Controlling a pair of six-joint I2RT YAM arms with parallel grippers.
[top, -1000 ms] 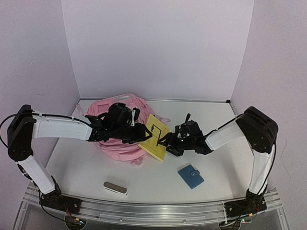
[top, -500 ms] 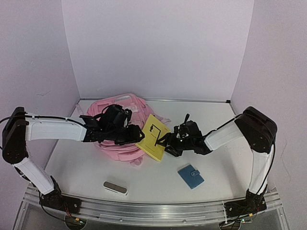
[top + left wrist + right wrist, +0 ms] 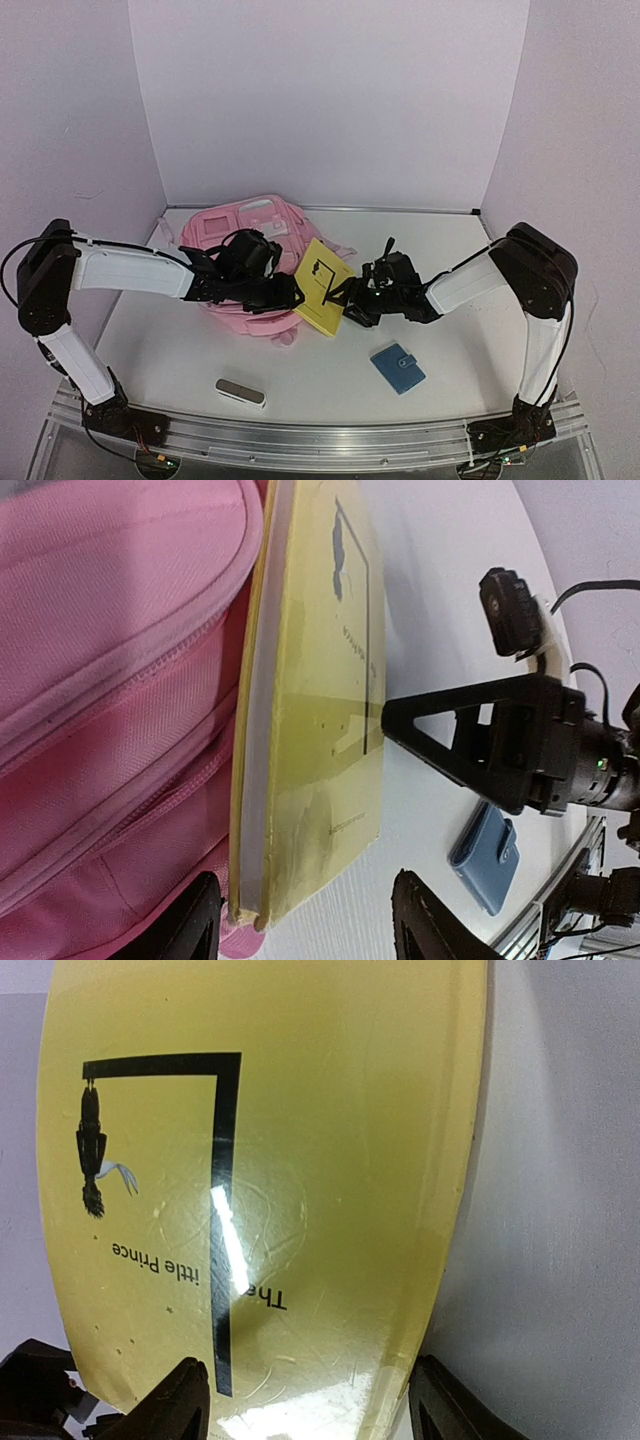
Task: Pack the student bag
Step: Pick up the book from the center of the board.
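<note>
The student bag (image 3: 236, 226), soft and pink, lies at the back left; its zip seams fill the left of the left wrist view (image 3: 110, 680). A yellow book (image 3: 322, 285) titled "The Little Prince" stands on edge, leaning against the bag (image 3: 320, 730). My left gripper (image 3: 288, 296) is open, and its jaws straddle the book's lower corner (image 3: 305, 905) without closing on it. From the other side my right gripper (image 3: 348, 298) is open too, with a fingertip (image 3: 392, 712) touching the cover. That cover (image 3: 300, 1160) fills the right wrist view between its fingers (image 3: 300, 1405).
A blue snap wallet (image 3: 398, 367) lies flat on the white table at front right, also in the left wrist view (image 3: 485, 855). A small grey case (image 3: 240, 391) lies near the front edge. Purple walls enclose the back and both sides.
My left gripper has opened wider, drawn back to the left and come in again lower by the book's corner. The book and my right gripper have hardly moved.
</note>
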